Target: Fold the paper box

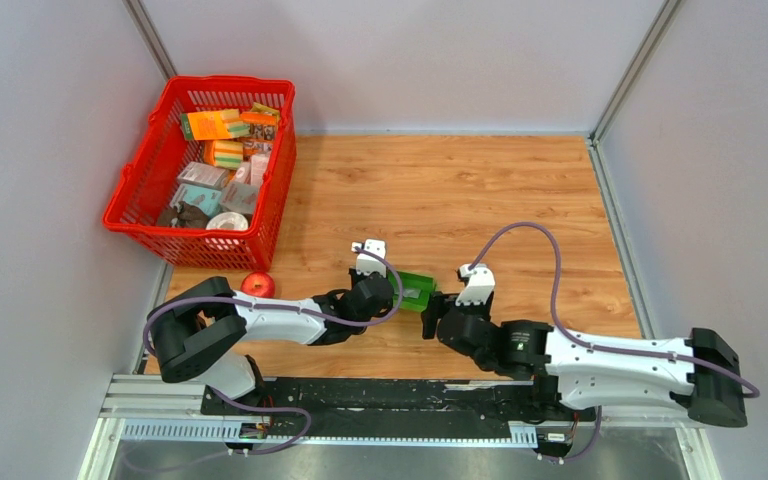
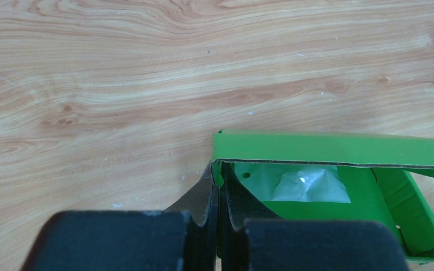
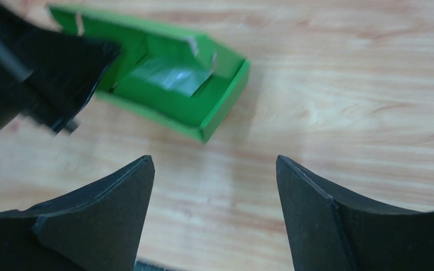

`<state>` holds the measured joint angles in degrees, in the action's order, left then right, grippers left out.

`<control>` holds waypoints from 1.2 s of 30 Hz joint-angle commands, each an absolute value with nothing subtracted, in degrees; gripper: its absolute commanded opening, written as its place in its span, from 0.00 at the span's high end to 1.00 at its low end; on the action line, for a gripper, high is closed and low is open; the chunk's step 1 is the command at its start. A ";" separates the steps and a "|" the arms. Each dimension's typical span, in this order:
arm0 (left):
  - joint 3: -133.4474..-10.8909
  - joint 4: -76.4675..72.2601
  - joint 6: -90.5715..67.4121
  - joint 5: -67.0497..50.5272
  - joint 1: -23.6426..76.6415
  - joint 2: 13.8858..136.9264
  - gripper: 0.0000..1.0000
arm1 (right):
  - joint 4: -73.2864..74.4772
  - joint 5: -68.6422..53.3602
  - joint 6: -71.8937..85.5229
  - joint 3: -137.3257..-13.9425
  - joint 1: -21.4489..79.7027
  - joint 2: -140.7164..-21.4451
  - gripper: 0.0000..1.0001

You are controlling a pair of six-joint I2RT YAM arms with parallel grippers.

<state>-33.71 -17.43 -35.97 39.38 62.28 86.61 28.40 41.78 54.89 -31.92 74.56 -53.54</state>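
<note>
I see the wooden table [image 1: 520, 190] carrying everything. The red basket [image 1: 138, 185], full of small packages, sits far up-left of the paper box [image 1: 418, 290]. The left gripper [image 2: 219, 189] is at the box's left end, its fingers pressed together and pinching the thin green wall at a corner. The right gripper [image 3: 215, 164] sits just right of the box and nearer the arm bases, its fingers spread wide with only bare wood between them, clear of the card. The box lies on the table, open-topped, with something clear and shiny inside. An apple [image 1: 257, 285] rests well left of the box.
</note>
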 commanded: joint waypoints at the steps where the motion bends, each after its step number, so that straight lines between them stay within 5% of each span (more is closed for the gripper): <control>1: -32.43 -10.46 -37.00 40.52 62.75 86.31 1.00 | 32.26 18.67 57.20 -35.24 64.12 -48.17 0.16; 4: -32.96 -8.89 -37.18 41.13 63.02 86.22 1.00 | 31.90 10.03 68.96 -36.21 55.85 -44.57 0.17; 9: -34.98 -5.10 -38.14 43.06 63.89 86.31 1.00 | 20.14 12.28 87.08 -31.65 54.14 -39.99 0.19; 15: -35.95 -2.20 -40.51 46.05 65.13 86.57 1.00 | 23.54 15.38 102.20 -36.90 54.14 -51.57 0.21; 36: -33.58 -5.62 -41.31 48.87 66.88 87.37 1.00 | 16.96 16.88 109.33 -44.21 51.07 -74.09 0.52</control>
